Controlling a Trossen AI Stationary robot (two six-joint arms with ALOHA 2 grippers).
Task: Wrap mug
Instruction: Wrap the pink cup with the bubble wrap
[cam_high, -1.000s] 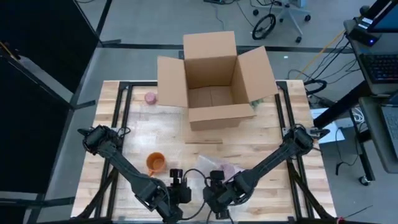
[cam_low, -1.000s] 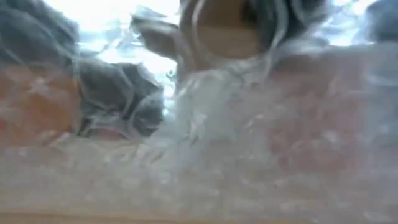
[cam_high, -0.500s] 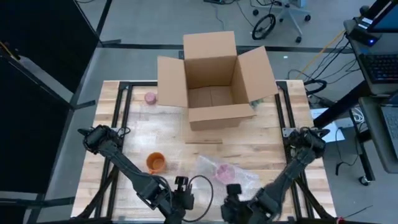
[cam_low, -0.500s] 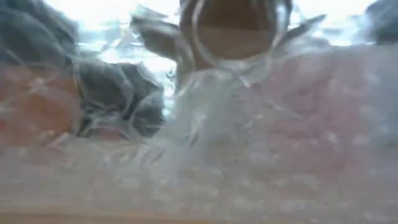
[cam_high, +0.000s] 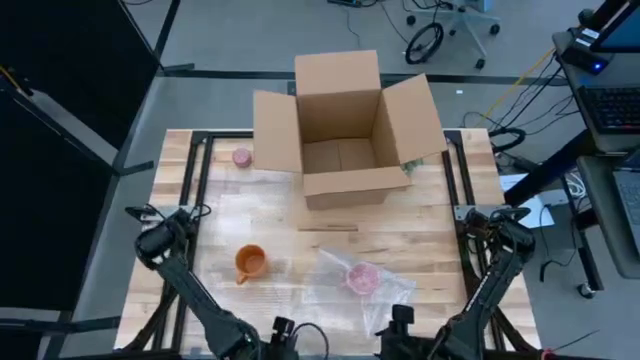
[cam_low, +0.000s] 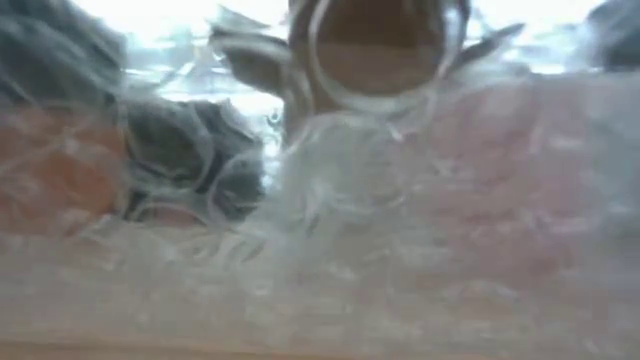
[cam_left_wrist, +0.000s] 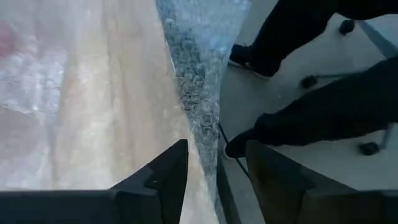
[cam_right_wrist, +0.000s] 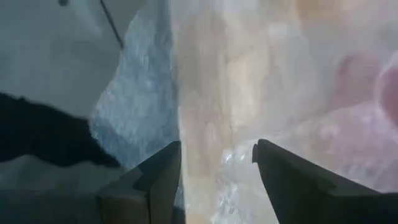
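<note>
Table (cam_high: 420, 235): pale wood planks, matt, grain showing, set on a black metal frame. Bubble wrap (cam_high: 385, 290): clear plastic, crinkled, catching soft glints; up close in the low view its bubbles are rounded and shiny. Pink mug (cam_high: 360, 279) under the wrap looks smooth. Orange mug (cam_high: 249, 263): smooth, slight sheen. Cardboard box (cam_high: 342, 125): brown, matt, plain paperboard. My left gripper (cam_left_wrist: 214, 180) and right gripper (cam_right_wrist: 217, 177): dark matt fingers, apart.

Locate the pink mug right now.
High view: the pink mug lies under clear bubble wrap at the table's near centre-right, right of the orange mug.
</note>
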